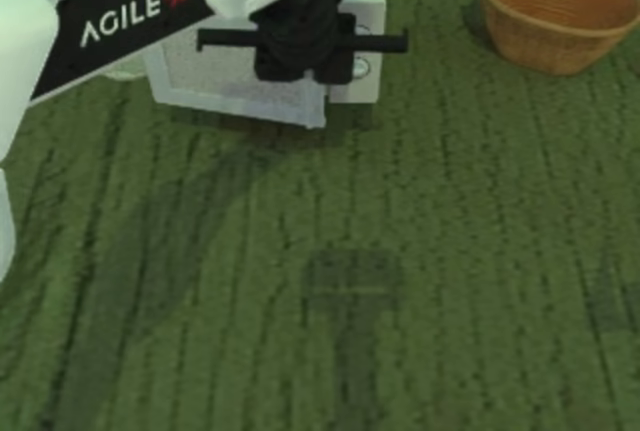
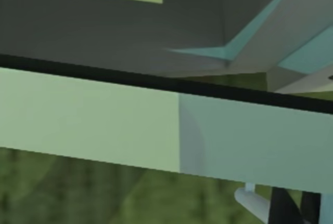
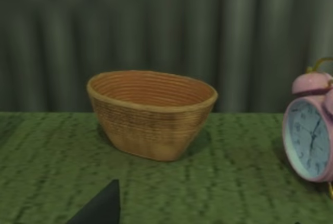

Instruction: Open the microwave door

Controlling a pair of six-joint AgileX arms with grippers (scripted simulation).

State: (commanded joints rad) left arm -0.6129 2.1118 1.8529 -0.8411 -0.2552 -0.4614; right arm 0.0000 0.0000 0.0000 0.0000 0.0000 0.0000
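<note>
Microwave (image 1: 360, 1) sat at the far edge of the green table (image 1: 420, 251), left of centre in the top view. Left arm reached over it; left hand (image 1: 305, 66) hung at the front face, covering most of it. Microwave door (image 1: 250, 86) showed its speckled window below the hand, its near edge angled slightly off the body. Could not tell whether the left hand's fingers were apart or together. Wicker basket (image 1: 555, 11) stood at far right. Right hand was parked; its wrist view faced the basket and a pink alarm clock (image 3: 312, 135).
</note>
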